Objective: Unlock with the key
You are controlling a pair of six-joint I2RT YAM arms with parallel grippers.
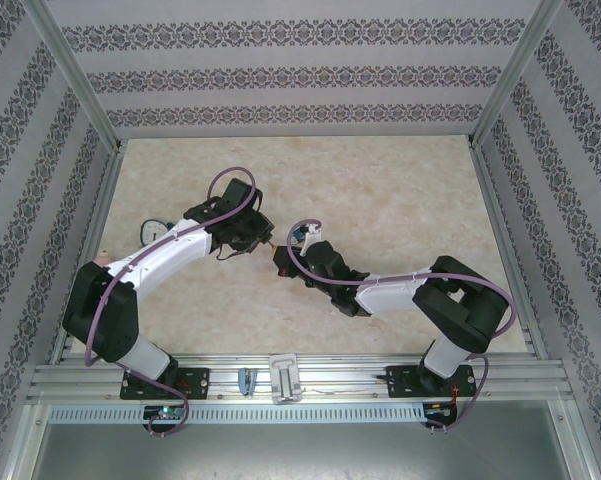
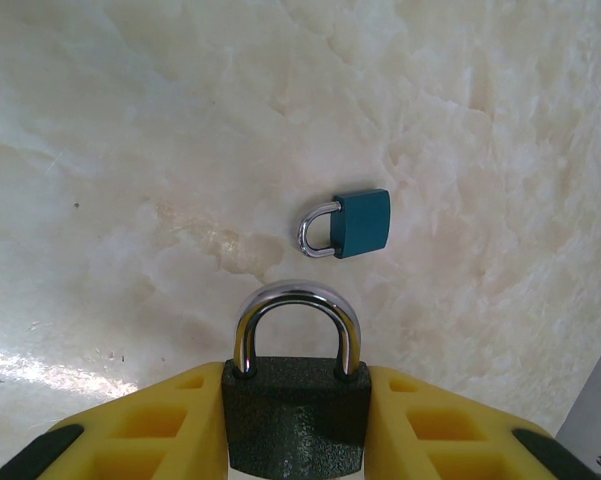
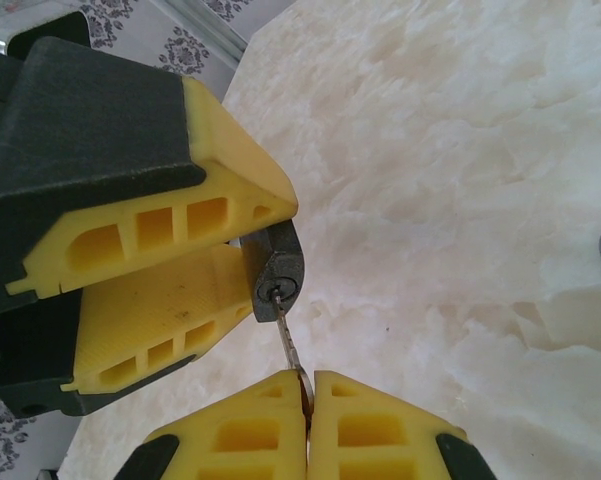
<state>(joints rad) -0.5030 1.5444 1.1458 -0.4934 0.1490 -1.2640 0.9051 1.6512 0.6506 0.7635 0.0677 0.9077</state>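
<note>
A dark grey padlock point(image 2: 295, 415) with a closed silver shackle point(image 2: 297, 310) sits clamped between the yellow fingers point(image 2: 150, 430) of my left gripper point(image 2: 295, 425), held above the table. My right gripper point(image 3: 307, 392) is shut on the head of a thin metal key point(image 3: 291, 348). The key's tip is in the keyhole on the padlock's underside point(image 3: 280, 285). In the top view the left gripper point(image 1: 248, 238) and the right gripper point(image 1: 285, 262) meet near the table's middle, the padlock point(image 1: 269, 243) between them.
A small blue padlock point(image 2: 358, 222) lies flat on the marble-look table point(image 1: 400, 190) just beyond the held one. A round pale object point(image 1: 152, 229) lies by the left arm. Patterned walls enclose the table on three sides.
</note>
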